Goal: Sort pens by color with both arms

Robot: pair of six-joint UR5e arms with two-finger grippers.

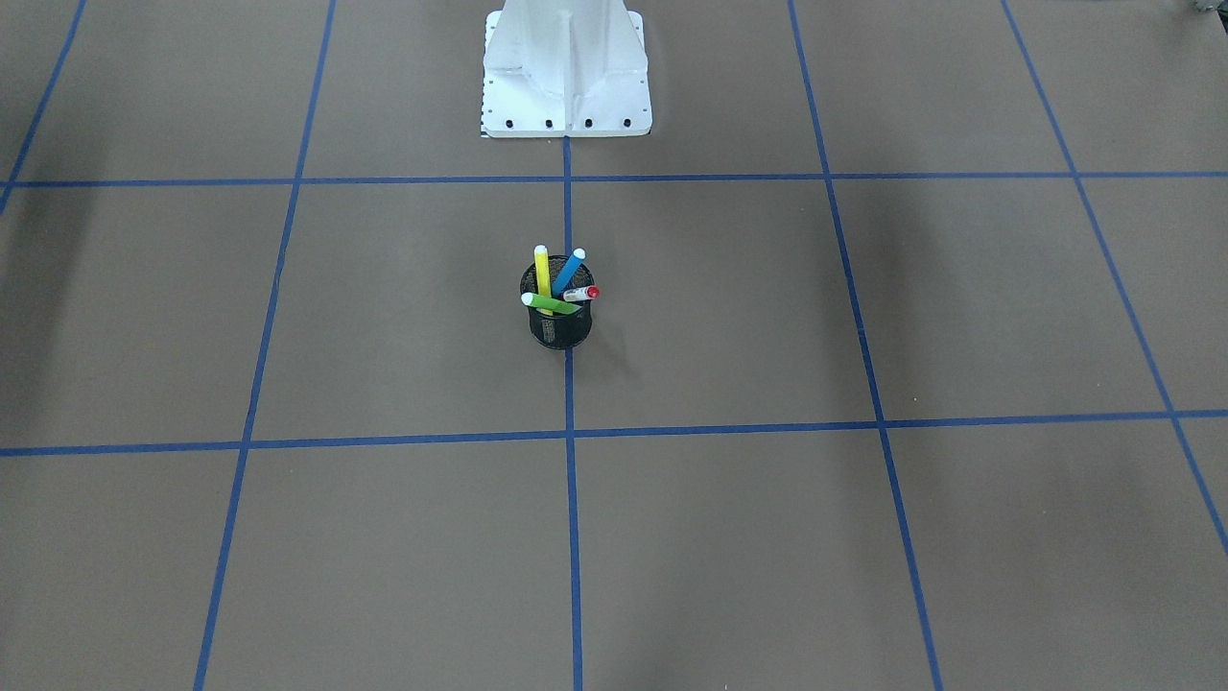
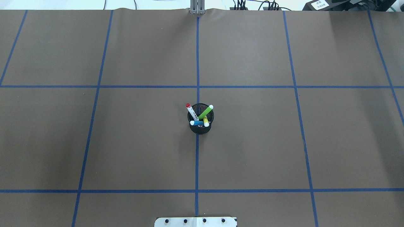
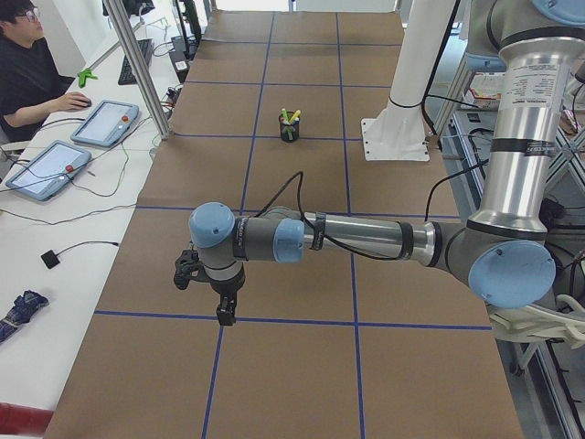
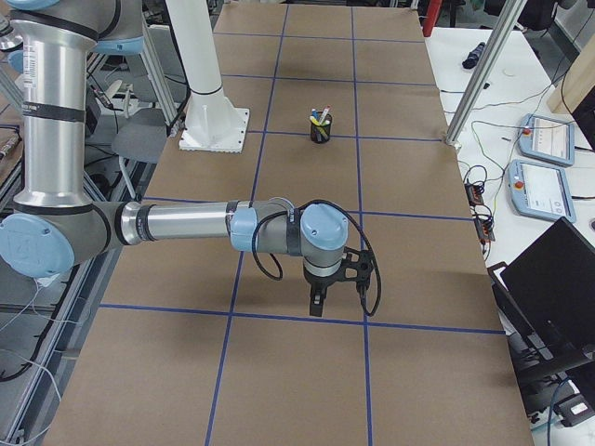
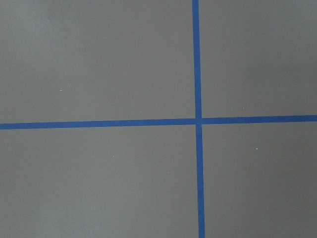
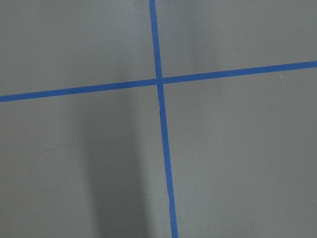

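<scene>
Exterior left: pens (image 3: 290, 116) stand well apart from both jaws, whose spacing I cannot tell.

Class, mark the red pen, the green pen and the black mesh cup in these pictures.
red pen (image 2: 192, 112): overhead exterior view, on its white labelled barrel.
green pen (image 2: 205, 112): overhead exterior view, mid-barrel.
black mesh cup (image 1: 561, 329): exterior front-facing view, on its outer wall.

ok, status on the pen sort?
Left gripper and right gripper over bare table, far from cup, jaw state unclear. All four slim marker pens in black mesh cup. Nothing between.
</scene>
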